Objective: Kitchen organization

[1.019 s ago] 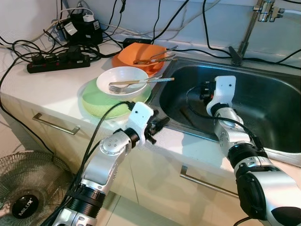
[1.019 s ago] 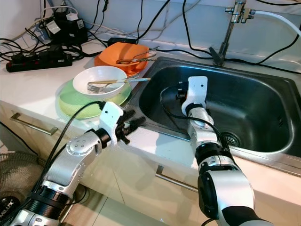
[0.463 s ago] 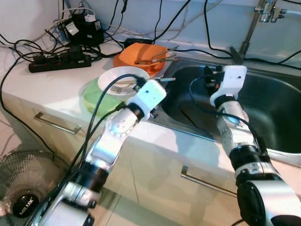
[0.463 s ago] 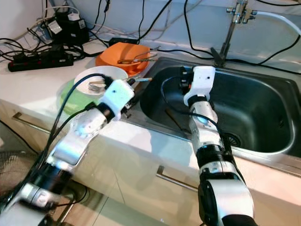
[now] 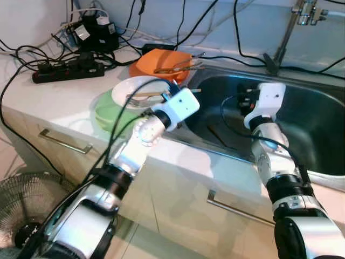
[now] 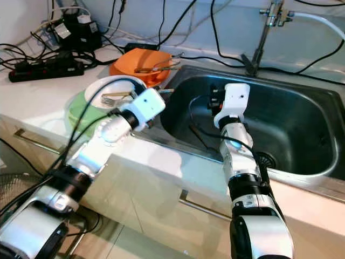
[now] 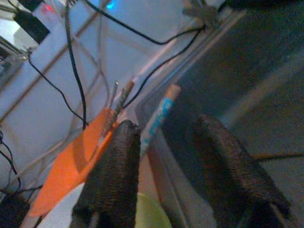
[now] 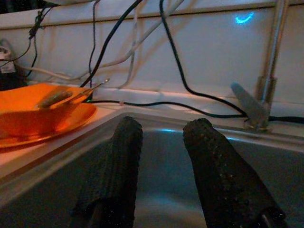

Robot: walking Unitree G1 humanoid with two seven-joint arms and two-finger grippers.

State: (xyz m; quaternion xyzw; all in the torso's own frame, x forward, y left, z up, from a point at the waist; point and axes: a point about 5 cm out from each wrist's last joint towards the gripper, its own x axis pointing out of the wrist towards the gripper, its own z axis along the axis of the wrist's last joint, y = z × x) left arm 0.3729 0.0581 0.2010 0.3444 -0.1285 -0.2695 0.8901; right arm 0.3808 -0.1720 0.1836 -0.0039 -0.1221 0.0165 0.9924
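Note:
A white bowl (image 5: 135,86) holds a fork (image 5: 133,99) and a long utensil with a blue-and-white handle (image 7: 159,115); it rests on a green plate (image 5: 107,116). Behind it an orange bowl (image 5: 153,62) holds more utensils. My left gripper (image 7: 164,128) is open at the counter's rim between the white bowl and the sink (image 5: 318,127), and the handle's tip shows just beyond the gap between its fingers. Over the sink's left half my right gripper (image 8: 164,128) hangs open, holding nothing.
A faucet (image 5: 283,38) stands behind the sink. A thin dark stick (image 5: 215,135) lies on the sink's bottom. A power strip (image 5: 67,70) and tangled cables crowd the counter's back left. Drawer handles (image 5: 64,143) run below the counter, and a fan (image 5: 24,216) stands on the floor.
My left arm has swung up from the counter's front edge to the rim beside the white bowl. My right gripper has risen a little inside the sink.

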